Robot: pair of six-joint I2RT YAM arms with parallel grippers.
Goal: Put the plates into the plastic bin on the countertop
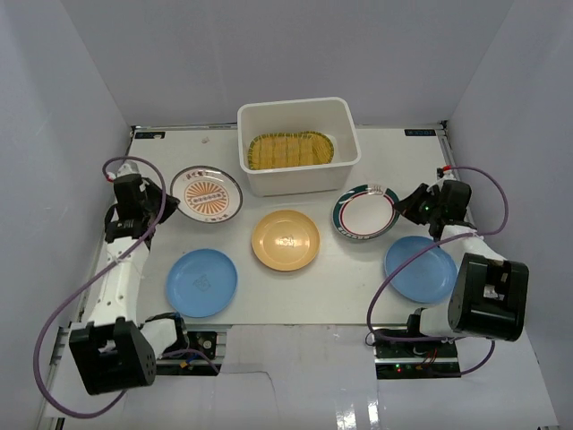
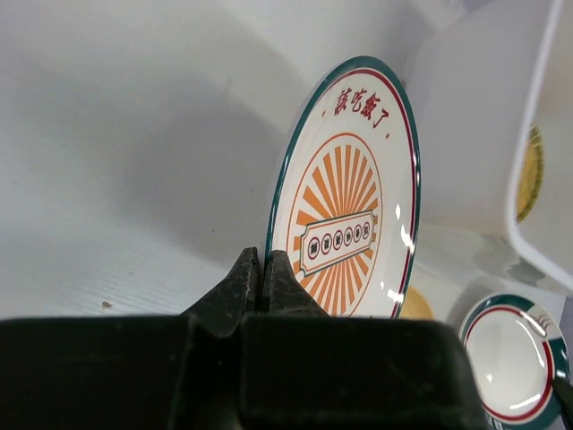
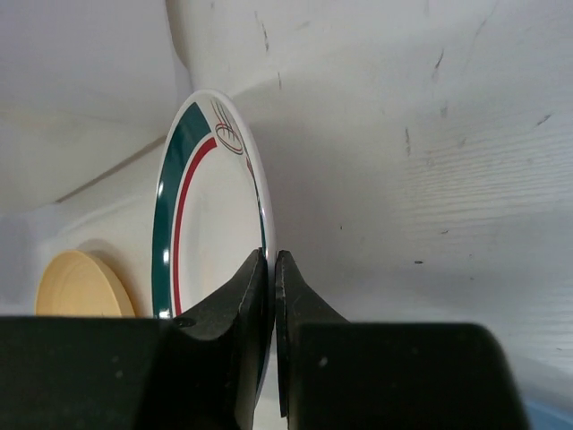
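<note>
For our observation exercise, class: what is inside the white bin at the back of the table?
A yellow woven-pattern plate lies inside the bin, covering most of its floor. Whether anything sits beneath that plate cannot be seen.

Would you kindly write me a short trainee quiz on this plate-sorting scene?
1. True or false: the white rectangular plastic bin is empty.
2. The left gripper pinches the white orange-sunburst plate where? A rim; B centre; C nowhere.
3. How many plates rest ungripped on the flat white countertop?
Key: 1 false, a squarish yellow woven-pattern plate lies inside; 2 A; 3 three, two plain blue plates and one plain yellow-orange plate.
</note>
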